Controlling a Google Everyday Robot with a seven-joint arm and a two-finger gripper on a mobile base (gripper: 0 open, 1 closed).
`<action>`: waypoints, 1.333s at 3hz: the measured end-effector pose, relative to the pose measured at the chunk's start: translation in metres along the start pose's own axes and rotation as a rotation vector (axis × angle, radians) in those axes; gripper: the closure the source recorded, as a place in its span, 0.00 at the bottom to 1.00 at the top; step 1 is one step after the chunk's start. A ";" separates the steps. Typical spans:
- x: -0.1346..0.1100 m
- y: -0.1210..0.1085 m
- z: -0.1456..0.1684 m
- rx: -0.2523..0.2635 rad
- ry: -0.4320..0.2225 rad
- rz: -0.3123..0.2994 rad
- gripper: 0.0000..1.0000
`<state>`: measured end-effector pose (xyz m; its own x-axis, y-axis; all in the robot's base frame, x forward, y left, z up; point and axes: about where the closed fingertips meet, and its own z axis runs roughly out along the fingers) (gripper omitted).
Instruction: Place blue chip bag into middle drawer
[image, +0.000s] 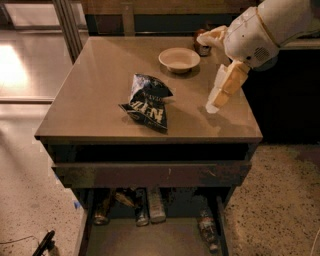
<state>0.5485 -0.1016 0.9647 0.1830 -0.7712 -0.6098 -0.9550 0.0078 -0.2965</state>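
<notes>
Gripper: yours hangs over the table by its right edge, about midway along, pointing down.
Grip: it is released.
Blue chip bag: lies crumpled on the top, nearer the front edge than the back, well apart from your gripper.
Middle drawer: stands pulled out below the front edge, with bottles lying along its back.
Bowl: sits near the back edge, toward the right corner.
</notes>
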 end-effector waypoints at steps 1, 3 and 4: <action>-0.001 -0.001 0.003 -0.004 0.051 0.026 0.00; -0.001 -0.005 0.013 0.025 0.261 0.060 0.00; 0.000 -0.007 0.018 0.026 0.298 0.065 0.00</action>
<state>0.5591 -0.0900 0.9532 0.0420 -0.9212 -0.3868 -0.9555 0.0761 -0.2849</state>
